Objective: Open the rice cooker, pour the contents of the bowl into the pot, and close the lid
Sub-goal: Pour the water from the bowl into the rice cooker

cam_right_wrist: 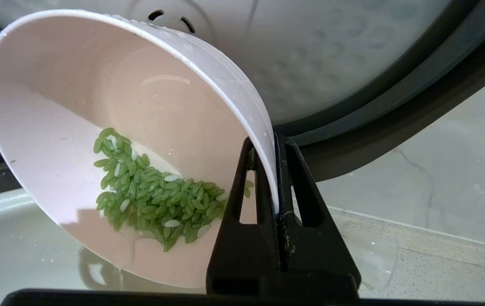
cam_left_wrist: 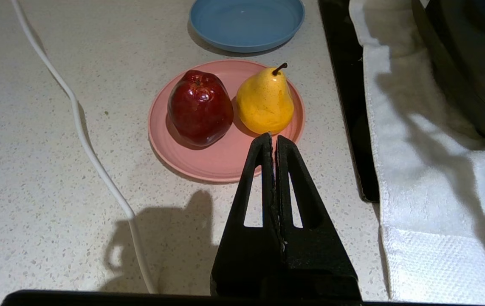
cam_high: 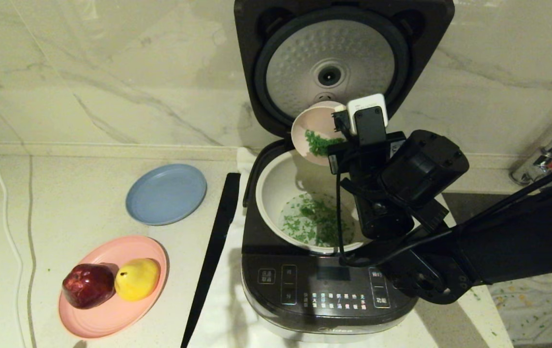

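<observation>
Two flat round plates lie left: a pink plate (cam_high: pixel 111 314) bearing one glossy red apple (cam_high: pixel 88 285) and one yellow pear (cam_high: pixel 137 279), then a blue plate (cam_high: pixel 166 194). The left gripper (cam_left_wrist: pixel 274 140) hangs above them, jaws pressed together, empty. One rice cooker (cam_high: pixel 326 290) stands open, its dimpled lid (cam_high: pixel 336 63) upright. The right gripper (cam_right_wrist: pixel 274 146) pinches one smooth bowl (cam_right_wrist: pixel 55 106) by its rim, tilted over the pot (cam_high: pixel 276 188); green contents (cam_right_wrist: pixel 153 195) cling inside.

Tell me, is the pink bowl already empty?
No, a clump of green grains still clings inside the tilted bowl above the pot.
</observation>
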